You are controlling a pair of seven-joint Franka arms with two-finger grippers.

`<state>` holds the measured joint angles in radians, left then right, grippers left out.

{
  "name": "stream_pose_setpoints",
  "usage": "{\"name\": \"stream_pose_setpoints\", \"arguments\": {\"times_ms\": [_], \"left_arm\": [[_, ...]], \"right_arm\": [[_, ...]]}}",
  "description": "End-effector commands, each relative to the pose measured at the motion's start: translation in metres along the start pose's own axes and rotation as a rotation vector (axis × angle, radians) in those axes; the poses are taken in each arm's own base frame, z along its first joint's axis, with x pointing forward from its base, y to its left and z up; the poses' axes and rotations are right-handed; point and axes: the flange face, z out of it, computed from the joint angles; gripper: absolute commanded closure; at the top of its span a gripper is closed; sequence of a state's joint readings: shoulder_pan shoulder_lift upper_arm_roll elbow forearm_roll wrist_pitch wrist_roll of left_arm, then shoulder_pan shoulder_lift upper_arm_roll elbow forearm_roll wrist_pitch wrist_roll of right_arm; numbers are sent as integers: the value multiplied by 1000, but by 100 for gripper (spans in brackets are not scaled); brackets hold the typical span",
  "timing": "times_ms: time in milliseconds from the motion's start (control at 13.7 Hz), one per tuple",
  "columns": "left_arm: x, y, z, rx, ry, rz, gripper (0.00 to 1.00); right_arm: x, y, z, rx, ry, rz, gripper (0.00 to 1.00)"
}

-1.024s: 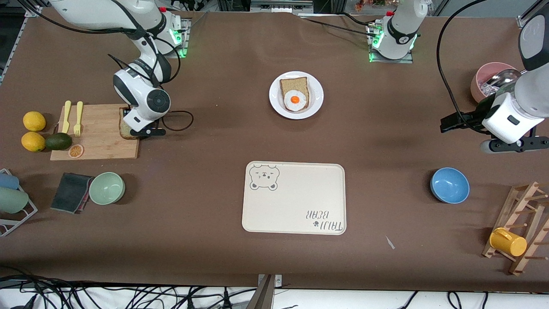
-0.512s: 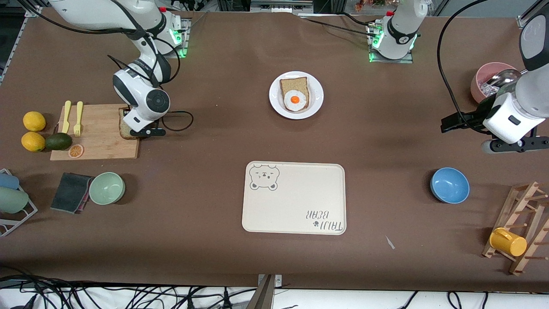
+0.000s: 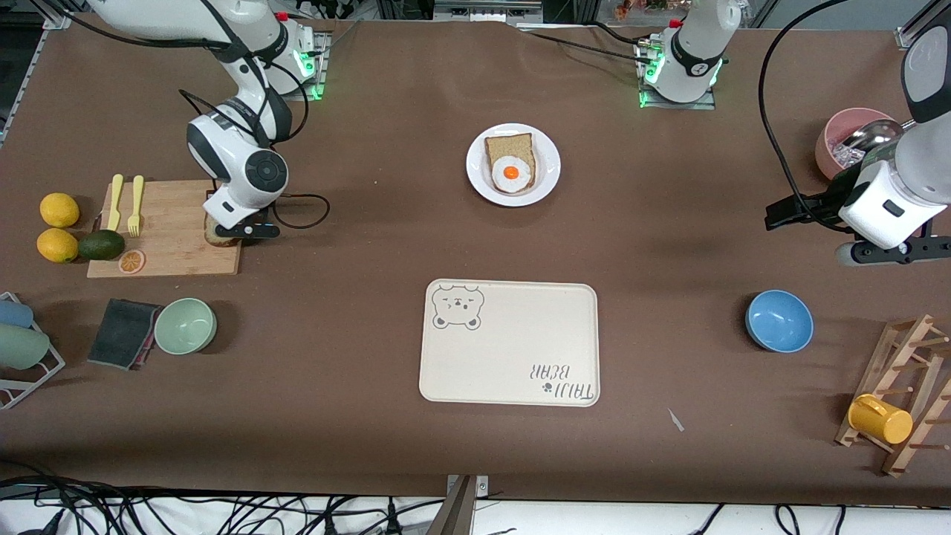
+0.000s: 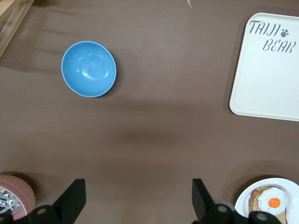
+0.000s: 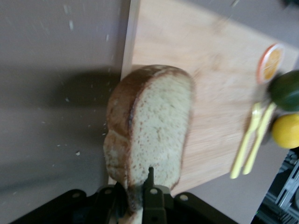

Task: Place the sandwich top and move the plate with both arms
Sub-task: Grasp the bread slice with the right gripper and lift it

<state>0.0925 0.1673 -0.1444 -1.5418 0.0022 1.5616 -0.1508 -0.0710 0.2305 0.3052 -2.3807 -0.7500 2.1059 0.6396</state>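
My right gripper (image 3: 221, 232) is closing on the sandwich top (image 5: 149, 126), a plain bread slice, which stands on edge on the wooden cutting board (image 3: 167, 227); in the front view only a sliver of it (image 3: 213, 236) shows under the wrist. The white plate (image 3: 548, 160) sits mid-table toward the robots' bases and carries a bread slice with a fried egg (image 3: 512, 173); it also shows in the left wrist view (image 4: 252, 198). My left gripper (image 4: 138, 198) is open and empty, waiting in the air at the left arm's end of the table, above bare cloth beside the blue bowl (image 3: 779, 320).
The cream bear tray (image 3: 513, 357) lies nearer the front camera than the plate. On the board are a yellow knife and fork, an orange slice (image 3: 131, 261) and an avocado (image 3: 101, 244); two lemons (image 3: 59, 227) beside it. Green bowl (image 3: 185, 325), pink bowl (image 3: 843, 137), mug rack (image 3: 895, 401).
My right gripper has nearly closed on the bread slice and drifted slightly toward the lemons' end. The left arm has barely moved.
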Motion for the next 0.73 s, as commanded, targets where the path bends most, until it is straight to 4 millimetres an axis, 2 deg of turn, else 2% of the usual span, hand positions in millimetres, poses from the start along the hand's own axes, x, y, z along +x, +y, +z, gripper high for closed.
{"name": "stream_pose_setpoints", "arguments": {"times_ms": [0, 73, 146, 293, 439, 585, 659], "left_arm": [[0, -2, -4, 13, 12, -5, 0], [0, -1, -4, 13, 10, -4, 0], [0, -2, -5, 13, 12, -6, 0], [0, -1, -4, 13, 12, -4, 0], [1, -1, -2, 13, 9, -5, 0], [1, -1, -1, 14, 5, -4, 0], [1, -1, -1, 15, 7, -4, 0]], "right_arm": [[-13, 18, -79, 54, 59, -3, 100], [-12, 24, -102, 120, 73, 14, 100], [-7, 22, -128, 172, 94, -7, 100], [-7, 2, -184, 187, 162, -50, 100], [-15, -27, -237, 253, 230, -75, 100], [-24, -50, -280, 295, 273, -94, 100], [-32, -69, -299, 301, 289, -114, 100]]}}
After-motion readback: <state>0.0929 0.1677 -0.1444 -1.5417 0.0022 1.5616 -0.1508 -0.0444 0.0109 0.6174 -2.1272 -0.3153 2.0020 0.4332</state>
